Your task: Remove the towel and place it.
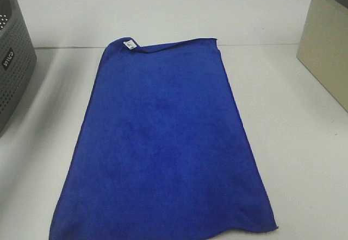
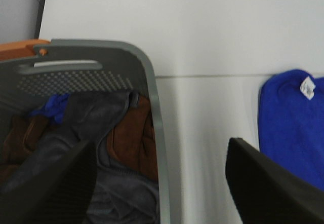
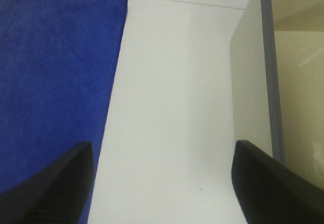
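The royal-blue towel (image 1: 163, 147) lies spread flat on the white table, its small white label (image 1: 130, 45) at the far left corner. It also shows in the left wrist view (image 2: 291, 127) and in the right wrist view (image 3: 50, 87). Neither arm shows in the high view. My left gripper (image 2: 162, 183) is open and empty, hovering over the rim of the grey basket (image 2: 152, 97), apart from the towel. My right gripper (image 3: 162, 183) is open and empty over bare table between the towel's edge and a beige box (image 3: 253, 82).
The grey perforated basket (image 1: 13, 61) stands at the left edge, holding brown, grey and blue cloths (image 2: 116, 133). The beige fabric box (image 1: 326, 44) stands at the right edge. White table (image 1: 304, 142) surrounds the towel.
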Tool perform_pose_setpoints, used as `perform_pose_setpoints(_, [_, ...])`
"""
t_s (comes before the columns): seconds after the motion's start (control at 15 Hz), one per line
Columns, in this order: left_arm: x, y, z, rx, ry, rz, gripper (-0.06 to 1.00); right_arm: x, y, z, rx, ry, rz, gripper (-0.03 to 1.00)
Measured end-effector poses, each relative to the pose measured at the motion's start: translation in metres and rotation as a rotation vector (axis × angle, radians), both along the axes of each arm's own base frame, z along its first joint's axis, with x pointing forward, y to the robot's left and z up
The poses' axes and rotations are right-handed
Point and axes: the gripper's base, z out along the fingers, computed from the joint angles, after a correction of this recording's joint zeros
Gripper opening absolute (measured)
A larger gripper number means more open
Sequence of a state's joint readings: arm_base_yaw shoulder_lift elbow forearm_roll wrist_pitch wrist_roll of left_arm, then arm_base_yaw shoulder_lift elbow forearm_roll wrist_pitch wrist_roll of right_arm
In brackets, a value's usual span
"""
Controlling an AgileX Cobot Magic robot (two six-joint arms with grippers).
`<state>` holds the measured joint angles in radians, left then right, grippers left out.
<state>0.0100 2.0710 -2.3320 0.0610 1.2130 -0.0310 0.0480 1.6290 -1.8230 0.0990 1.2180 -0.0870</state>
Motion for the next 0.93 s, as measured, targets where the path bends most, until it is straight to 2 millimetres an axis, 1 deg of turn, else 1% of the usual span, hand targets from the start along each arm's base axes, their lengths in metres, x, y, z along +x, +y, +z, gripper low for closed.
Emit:
perform_pose_setpoints(0.07, [-0.014, 0.0, -0.003, 0.006, 0.05, -0.014, 0.68, -0.021, -0.001, 0.0, 0.001, 0.011, 0.001, 0.75])
perform_pose_setpoints(0.13, [-0.023, -0.001, 0.0, 0.007, 0.059, -0.018, 0.68, -0.034, -0.001, 0.004, 0.005, 0.003, 0.001, 0.75])
perform_pose_setpoints(0.27, [-0.067, -0.002, 0.002, 0.0, 0.125, -0.017, 0.68, -0.086, -0.001, 0.003, 0.043, 0.009, -0.005, 0.75])
perform_pose_setpoints(0.33, [-0.094, -0.002, 0.001, -0.005, 0.152, -0.01, 0.68, -0.11, -0.001, -0.001, 0.056, 0.013, -0.005, 0.75])
perform_pose_setpoints(0.4, [-0.121, -0.003, 0.006, -0.013, 0.137, -0.004, 0.68, -0.131, -0.002, -0.011, 0.059, 0.03, -0.009, 0.75])
perform_pose_setpoints(0.53, [-0.184, -0.003, 0.017, -0.023, 0.079, 0.005, 0.68, -0.176, -0.004, -0.022, 0.061, 0.013, -0.01, 0.75])
perform_pose_setpoints(0.6, [-0.217, -0.004, 0.015, -0.025, 0.069, 0.008, 0.68, -0.198, -0.005, -0.028, 0.062, -0.005, -0.01, 0.75])
perform_pose_setpoints(0.73, [-0.272, -0.003, 0.016, -0.009, 0.012, 0.011, 0.68, -0.235, -0.008, -0.04, 0.061, -0.051, -0.015, 0.75])
perform_pose_setpoints(0.87, [-0.319, 0.001, 0.01, 0.041, -0.051, 0.027, 0.68, -0.268, -0.01, -0.051, 0.052, -0.114, -0.02, 0.75])
perform_pose_setpoints(0.93, [-0.332, 0.002, 0.009, 0.056, -0.072, 0.032, 0.68, -0.274, -0.011, -0.055, 0.051, -0.124, -0.02, 0.75])
